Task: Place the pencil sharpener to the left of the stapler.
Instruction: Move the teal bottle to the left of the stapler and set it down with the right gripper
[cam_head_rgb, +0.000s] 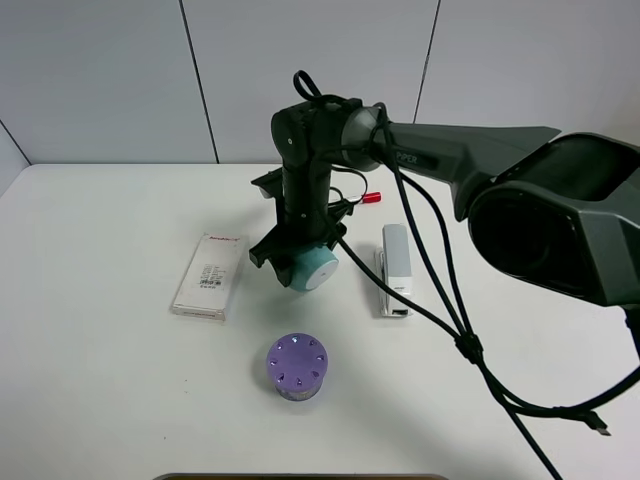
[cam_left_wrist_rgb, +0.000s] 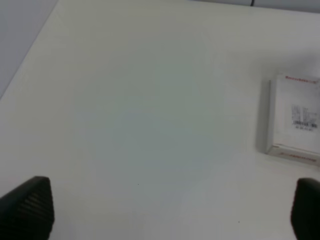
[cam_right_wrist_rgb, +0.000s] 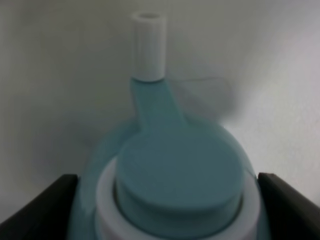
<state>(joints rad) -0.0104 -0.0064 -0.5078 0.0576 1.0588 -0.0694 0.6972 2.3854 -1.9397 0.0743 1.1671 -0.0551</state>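
Exterior high view shows the right gripper (cam_head_rgb: 296, 262) clamped around the pencil sharpener (cam_head_rgb: 318, 268), reaching across the middle. The pencil sharpener sits just beside the stapler (cam_head_rgb: 395, 268), on its left side, with a gap between them. Whether it touches the table (cam_head_rgb: 100, 380) I cannot tell. The long axis of the stapler runs from near to far. The left gripper (cam_left_wrist_rgb: 170, 210) is spread wide and holds nothing, so the right arm is clearly the nearer one. I count one pencil sharpener, one stapler, one white box (cam_head_rgb: 210, 275), one purple cylinder (cam_head_rgb: 296, 367) and one red-capped marker (cam_head_rgb: 372, 198).
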